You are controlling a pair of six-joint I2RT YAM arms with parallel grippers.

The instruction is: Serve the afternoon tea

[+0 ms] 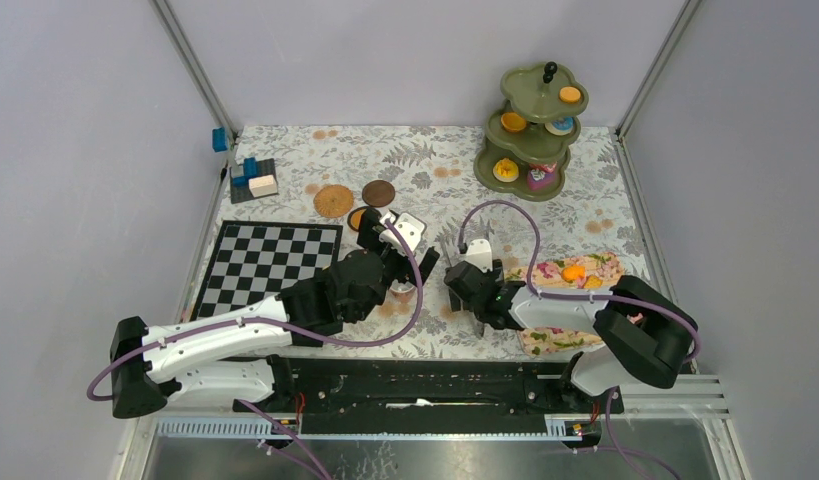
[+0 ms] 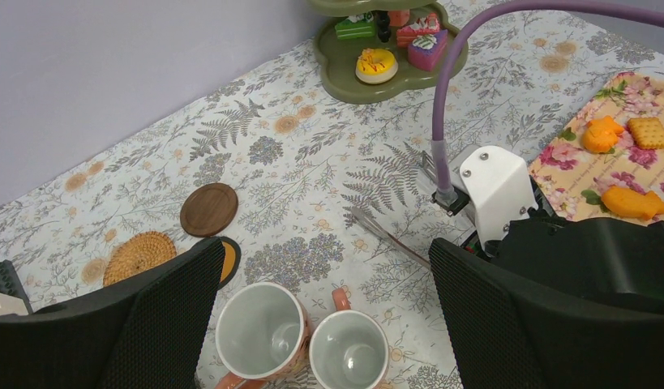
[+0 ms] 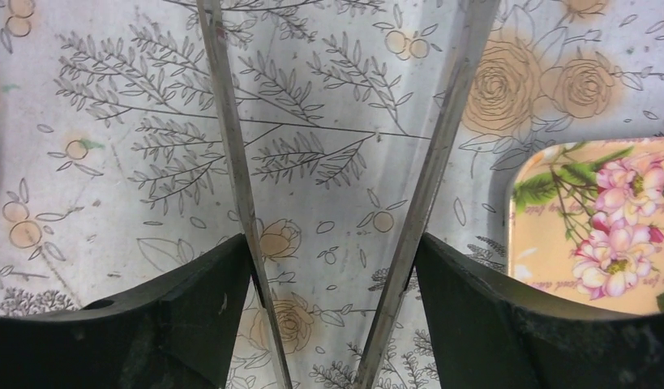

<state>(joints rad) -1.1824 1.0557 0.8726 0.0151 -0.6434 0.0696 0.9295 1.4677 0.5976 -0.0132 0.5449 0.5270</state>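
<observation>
Right tool [image 3: 336, 243] grips metal tongs [image 3: 231, 162], its fingers pressing their spread arms from outside, low over the cloth [image 1: 425, 170] beside a floral tray [image 3: 588, 227]. Left tool [image 2: 324, 316], spread wide and empty, hovers over two mugs [image 2: 259, 328] mid-desk. Stand [image 1: 530, 130] sits far right.

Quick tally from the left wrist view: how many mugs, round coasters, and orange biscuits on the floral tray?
Small pinkish mugs: 2
Round coasters: 3 (dark wooden coaster, woven straw coaster, orange-centred coaster partly hidden)
Orange biscuits on the floral tray: 2
Total: 7
</observation>
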